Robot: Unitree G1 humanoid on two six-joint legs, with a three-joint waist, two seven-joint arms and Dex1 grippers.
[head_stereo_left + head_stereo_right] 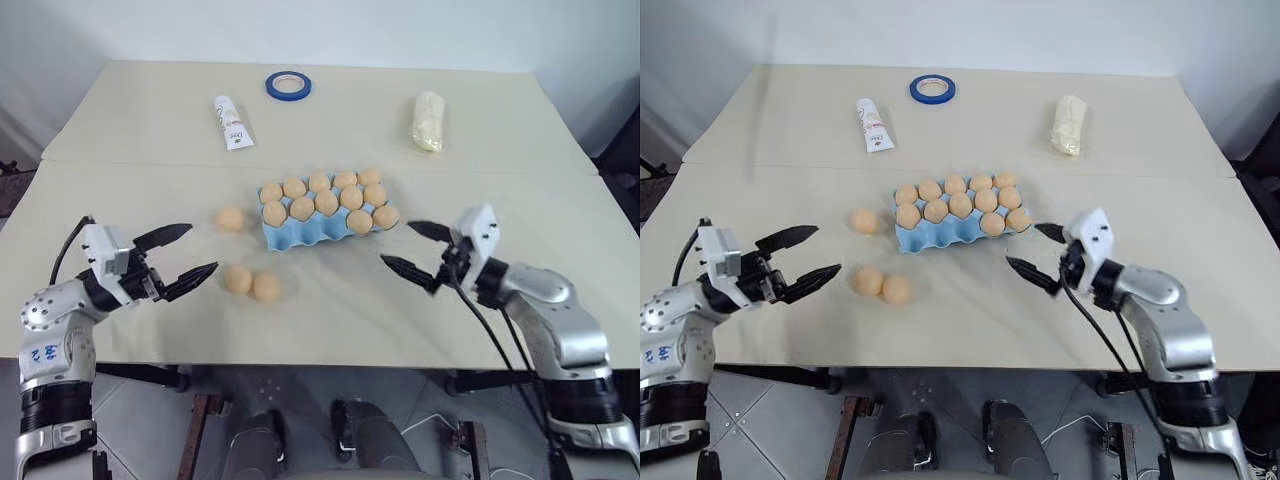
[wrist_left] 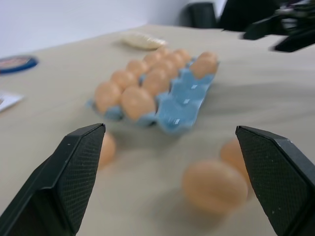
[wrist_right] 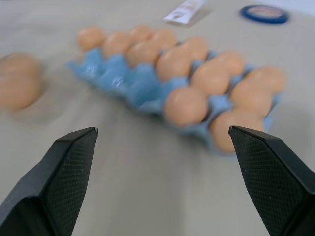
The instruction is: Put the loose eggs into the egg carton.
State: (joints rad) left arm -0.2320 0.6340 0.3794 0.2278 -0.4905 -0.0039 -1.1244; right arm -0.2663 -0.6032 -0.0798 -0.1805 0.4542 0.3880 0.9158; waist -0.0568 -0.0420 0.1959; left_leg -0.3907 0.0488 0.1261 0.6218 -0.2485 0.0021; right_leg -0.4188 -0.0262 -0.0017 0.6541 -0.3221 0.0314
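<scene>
The light blue egg carton (image 1: 305, 236) lies at mid-table with several tan eggs in its back and middle rows; the left front cups are bare. Three loose eggs rest on the table to its left: one egg (image 1: 231, 219) beside the carton's left end, and a touching pair (image 1: 238, 279) (image 1: 266, 287) nearer the front edge. My left gripper (image 1: 202, 248) is open, level above the table, pointing at the pair from their left. My right gripper (image 1: 397, 243) is open too, just right of the carton's front corner, nothing between its fingers. In the left wrist view the nearest loose egg (image 2: 215, 186) lies between the open fingers' line.
A blue tape ring (image 1: 288, 85), a white tube (image 1: 232, 122) and a pale yellow lumpy bundle (image 1: 428, 121) lie at the back of the table. The table's front edge (image 1: 320, 362) runs close below the loose pair.
</scene>
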